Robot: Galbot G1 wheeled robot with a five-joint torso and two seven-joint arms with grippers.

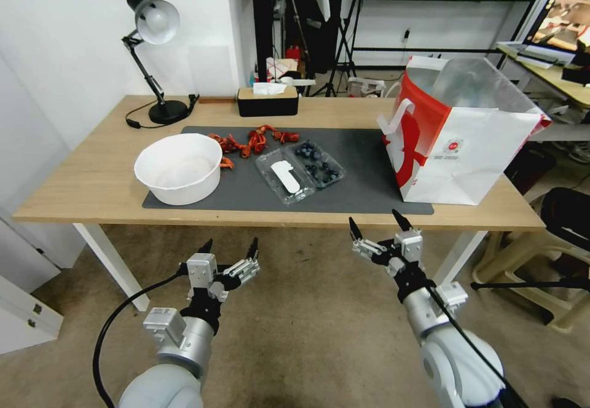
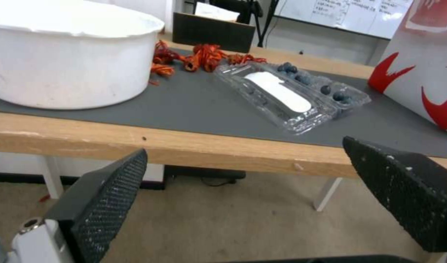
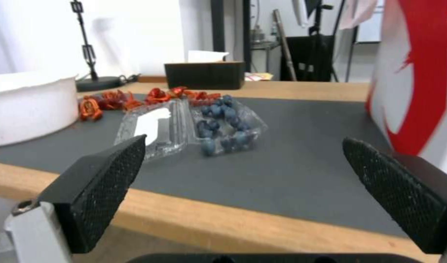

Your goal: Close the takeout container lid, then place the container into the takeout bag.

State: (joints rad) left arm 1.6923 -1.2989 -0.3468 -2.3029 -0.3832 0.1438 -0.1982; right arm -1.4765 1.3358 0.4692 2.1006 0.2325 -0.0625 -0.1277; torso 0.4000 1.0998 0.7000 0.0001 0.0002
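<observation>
The takeout container (image 1: 319,163) (image 2: 331,93) (image 3: 222,126) lies open on the grey mat, its tray full of dark blueberries. Its lid (image 1: 284,176) (image 2: 277,93) (image 3: 151,126), with a long white label, lies flat beside the tray, toward the bowl. The takeout bag (image 1: 461,144) (image 2: 423,73) (image 3: 418,73), red and white with a foil lining, stands open at the mat's right end. My left gripper (image 1: 228,248) (image 2: 243,190) and my right gripper (image 1: 375,222) (image 3: 243,175) hang open in front of the table's near edge, above the tabletop's level and apart from everything.
A large white bowl (image 1: 179,168) stands on the mat's left end. Orange-red twisted pieces (image 1: 252,141) lie behind the container. A black desk lamp (image 1: 153,58) and a tissue box (image 1: 268,99) stand at the back. The wooden table edge (image 1: 276,217) runs between grippers and mat.
</observation>
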